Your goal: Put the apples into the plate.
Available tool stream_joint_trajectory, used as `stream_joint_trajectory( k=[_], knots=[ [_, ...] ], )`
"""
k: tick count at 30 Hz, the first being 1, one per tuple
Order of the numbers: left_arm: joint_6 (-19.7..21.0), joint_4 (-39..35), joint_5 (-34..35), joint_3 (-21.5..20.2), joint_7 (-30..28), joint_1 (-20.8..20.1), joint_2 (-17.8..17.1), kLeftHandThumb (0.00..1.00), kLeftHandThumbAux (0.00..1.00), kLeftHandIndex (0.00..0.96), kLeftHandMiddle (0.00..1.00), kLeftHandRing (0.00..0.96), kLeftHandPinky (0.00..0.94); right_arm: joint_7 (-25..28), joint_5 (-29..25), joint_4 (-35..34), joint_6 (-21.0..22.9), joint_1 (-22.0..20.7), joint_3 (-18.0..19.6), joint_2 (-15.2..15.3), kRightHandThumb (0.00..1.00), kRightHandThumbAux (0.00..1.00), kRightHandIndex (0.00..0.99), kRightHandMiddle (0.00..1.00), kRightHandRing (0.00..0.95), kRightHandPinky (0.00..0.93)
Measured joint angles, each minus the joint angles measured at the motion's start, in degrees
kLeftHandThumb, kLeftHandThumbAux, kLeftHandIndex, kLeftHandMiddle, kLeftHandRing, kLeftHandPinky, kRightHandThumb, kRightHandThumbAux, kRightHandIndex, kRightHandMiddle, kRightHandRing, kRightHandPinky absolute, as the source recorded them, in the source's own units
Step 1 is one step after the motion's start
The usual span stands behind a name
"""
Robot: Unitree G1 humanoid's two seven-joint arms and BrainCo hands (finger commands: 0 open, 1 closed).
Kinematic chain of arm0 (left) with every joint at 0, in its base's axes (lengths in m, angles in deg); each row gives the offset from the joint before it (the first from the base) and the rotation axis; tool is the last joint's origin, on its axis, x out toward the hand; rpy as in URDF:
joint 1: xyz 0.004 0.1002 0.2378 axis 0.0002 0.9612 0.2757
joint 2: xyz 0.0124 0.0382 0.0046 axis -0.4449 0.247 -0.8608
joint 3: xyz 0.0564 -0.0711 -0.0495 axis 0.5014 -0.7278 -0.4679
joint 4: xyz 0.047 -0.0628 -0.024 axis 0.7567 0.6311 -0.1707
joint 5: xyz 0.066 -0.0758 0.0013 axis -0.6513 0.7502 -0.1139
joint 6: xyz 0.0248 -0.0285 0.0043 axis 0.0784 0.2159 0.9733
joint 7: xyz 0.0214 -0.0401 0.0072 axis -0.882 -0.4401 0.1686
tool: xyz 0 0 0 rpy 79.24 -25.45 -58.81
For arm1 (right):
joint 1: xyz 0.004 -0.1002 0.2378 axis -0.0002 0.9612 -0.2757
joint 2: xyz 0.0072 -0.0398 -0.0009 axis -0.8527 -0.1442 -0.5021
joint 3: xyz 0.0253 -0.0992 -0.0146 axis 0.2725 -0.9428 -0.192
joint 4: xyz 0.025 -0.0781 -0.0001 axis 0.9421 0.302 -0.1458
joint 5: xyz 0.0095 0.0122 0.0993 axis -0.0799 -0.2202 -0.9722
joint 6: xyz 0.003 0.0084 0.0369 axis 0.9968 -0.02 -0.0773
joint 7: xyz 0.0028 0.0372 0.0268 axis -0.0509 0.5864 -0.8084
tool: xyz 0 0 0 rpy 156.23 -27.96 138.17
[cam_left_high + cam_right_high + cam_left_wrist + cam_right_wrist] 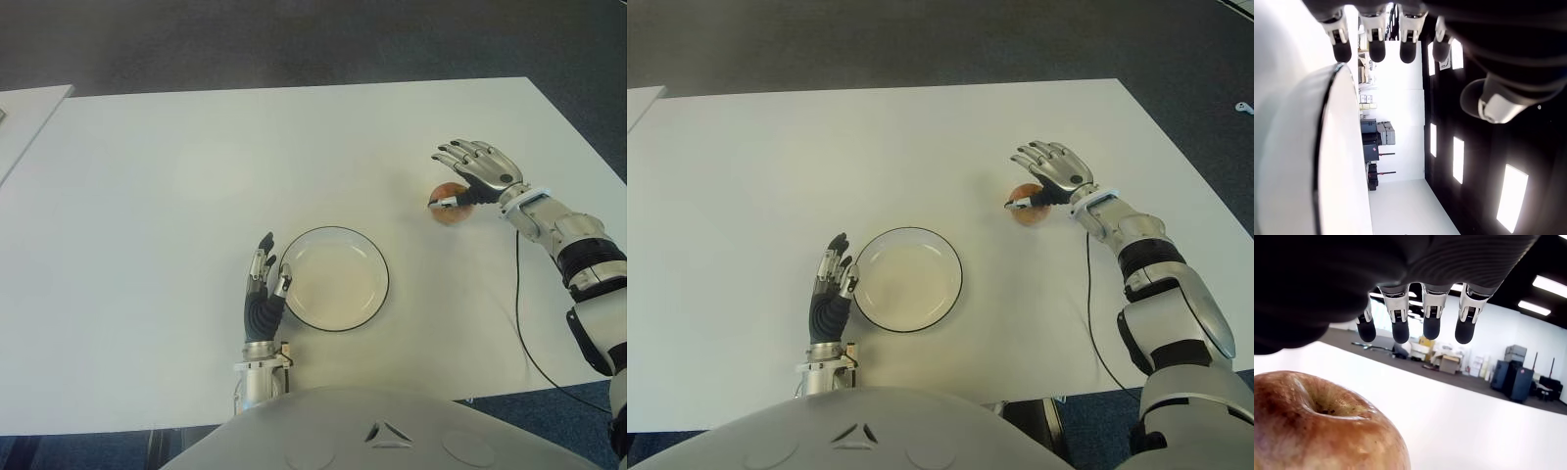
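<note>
Red-brown apple (450,212) — upright, right of empty plate (335,278)

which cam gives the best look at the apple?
Right wrist view: the apple fills the foreground, stem dimple visible, below the right hand's open fingers. Both eye views show it small, partly covered by that hand. Left wrist view shows none of it.

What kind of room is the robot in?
Probably a lab or office workroom: a plain white table on dark carpet, long ceiling lights, and stacked boxes and equipment cases along the far wall.
</note>
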Motion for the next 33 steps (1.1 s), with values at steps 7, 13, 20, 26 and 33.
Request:
stream_joint_trajectory(
  k=[7,13,20,26,33],
  knots=[
    [0.0,0.1,1.0,-0.1,-0.2,0.0,0.0,0.000,0.462,0.002,0.012,0.000,0.000,0.0,-0.3,1.3,0.0,0.0,-0.3,0.0,0.280,0.177,0.000,0.000,0.000,0.000],
    [0.0,0.5,2.3,-0.2,-0.9,0.1,0.0,0.000,0.452,0.000,0.006,0.000,0.000,0.2,-1.3,2.7,0.0,-0.2,-0.6,-0.3,0.284,0.196,0.000,0.000,0.000,0.000],
    [0.0,1.1,2.1,-0.6,-0.9,0.1,0.0,0.000,0.448,0.000,0.002,0.000,0.000,0.2,-2.5,3.3,0.1,-0.4,-1.2,-1.0,0.282,0.199,0.000,0.000,0.000,0.000],
    [0.0,1.1,2.1,-0.6,-0.9,0.1,0.1,0.000,0.454,0.000,0.000,0.000,0.000,0.2,-3.1,3.6,0.4,-0.4,-1.9,-2.3,0.273,0.208,0.000,0.000,0.000,0.000],
    [-0.3,1.5,1.5,-1.2,-0.8,0.1,0.1,0.000,0.461,0.000,0.001,0.000,0.000,1.3,-3.8,3.4,0.5,-0.4,-2.1,-3.2,0.258,0.218,0.000,0.000,0.000,0.000]
  ],
)
